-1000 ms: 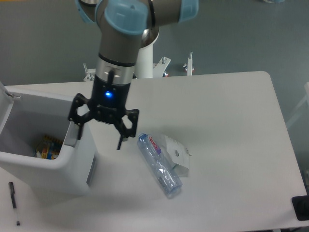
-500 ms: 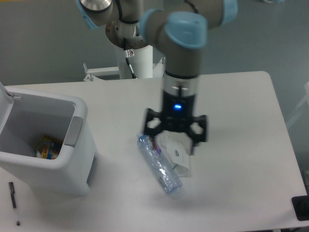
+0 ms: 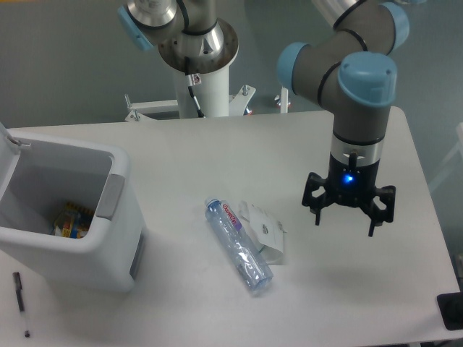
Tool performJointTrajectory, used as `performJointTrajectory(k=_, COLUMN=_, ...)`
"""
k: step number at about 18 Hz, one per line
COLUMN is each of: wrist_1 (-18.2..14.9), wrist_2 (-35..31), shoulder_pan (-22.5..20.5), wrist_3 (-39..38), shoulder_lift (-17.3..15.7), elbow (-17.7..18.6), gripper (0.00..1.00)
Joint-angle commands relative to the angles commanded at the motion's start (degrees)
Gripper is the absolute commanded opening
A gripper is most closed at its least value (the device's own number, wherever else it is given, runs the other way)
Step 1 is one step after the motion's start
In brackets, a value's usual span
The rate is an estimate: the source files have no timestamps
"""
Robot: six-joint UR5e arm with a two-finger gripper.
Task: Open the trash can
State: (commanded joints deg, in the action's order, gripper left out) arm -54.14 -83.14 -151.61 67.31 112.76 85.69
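Note:
The white trash can [image 3: 108, 246] stands at the left of the table with its lid [image 3: 6, 163] swung up at the far left edge. Its inside shows, with colourful packaging [image 3: 72, 219] at the bottom. The grey push tab [image 3: 110, 196] sits on its right rim. My gripper [image 3: 346, 225] hangs over the right part of the table, far to the right of the can. Its fingers [image 3: 317, 217] are spread wide and hold nothing.
A clear plastic bottle [image 3: 239, 246] lies at the table's middle, beside a crumpled white wrapper [image 3: 266, 233]. A black pen [image 3: 20, 302] lies at the front left. A dark object [image 3: 451, 311] sits at the front right corner. The robot base [image 3: 199, 79] stands behind the table.
My gripper has swept from the trash can's right rim across the table to the right side, passing over the bottle. The can stays open and nothing else moved.

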Motion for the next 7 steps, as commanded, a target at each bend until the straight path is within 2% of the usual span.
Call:
performJointTrajectory(k=4, wrist_1=-1.85, wrist_2=-3.51, shoulder_pan=0.09, wrist_3=5.28, shoulder_lift=0.0, elbow=0.18, gripper=1.0)
performJointTrajectory(k=7, wrist_1=-1.76, wrist_2=-3.87, shoulder_pan=0.26, wrist_3=5.38, shoulder_lift=0.09, elbow=0.44, gripper=1.0)
